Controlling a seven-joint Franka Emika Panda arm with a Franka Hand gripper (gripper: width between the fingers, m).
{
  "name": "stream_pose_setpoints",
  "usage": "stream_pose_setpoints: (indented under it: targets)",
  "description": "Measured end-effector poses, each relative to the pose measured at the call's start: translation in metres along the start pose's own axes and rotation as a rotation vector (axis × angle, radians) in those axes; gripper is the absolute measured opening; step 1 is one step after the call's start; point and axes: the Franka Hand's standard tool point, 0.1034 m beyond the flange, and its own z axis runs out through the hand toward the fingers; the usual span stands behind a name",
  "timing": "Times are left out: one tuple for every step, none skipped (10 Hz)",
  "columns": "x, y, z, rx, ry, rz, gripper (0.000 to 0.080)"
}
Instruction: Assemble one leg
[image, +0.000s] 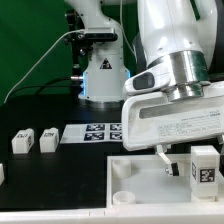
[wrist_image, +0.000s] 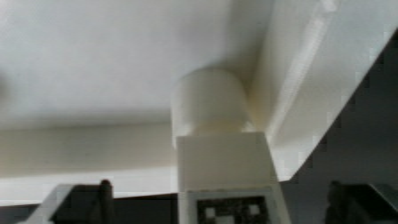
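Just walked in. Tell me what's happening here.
The Panda arm's gripper is down over one leg, which stands upright at the white tray. Its fingers sit either side of the leg with gaps showing, so it looks open, not clamped. Two spare legs sit at the exterior view's left, beside the marker board.

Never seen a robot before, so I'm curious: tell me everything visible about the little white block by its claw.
The leg is a small white post, seemingly plastic, with black-and-white square markers on two faces and a rounded peg at one end. It stands upright between the gripper's fingers, peg end toward the white tray. The fingers don't pinch it; whether the peg touches the tray cannot be told.
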Motion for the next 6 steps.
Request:
stream_pose_setpoints:
  targets:
    - [0.0,0.0,0.0,0.0,0.0,0.0,0.0637]
    - [-0.0001,0.0,0.0001,0.0,0.0,0.0,0.0646]
    - [-0.0001,0.0,0.0001,0.0,0.0,0.0,0.0646]
    - [-0.0002,0.0,0.0001,0.0,0.0,0.0,0.0649]
    - [-0.0002,0.0,0.0001,0.0,0.0,0.0,0.0649]
    - [-0.0002,0.0001,0.0001,0.0,0.0,0.0,0.0649]
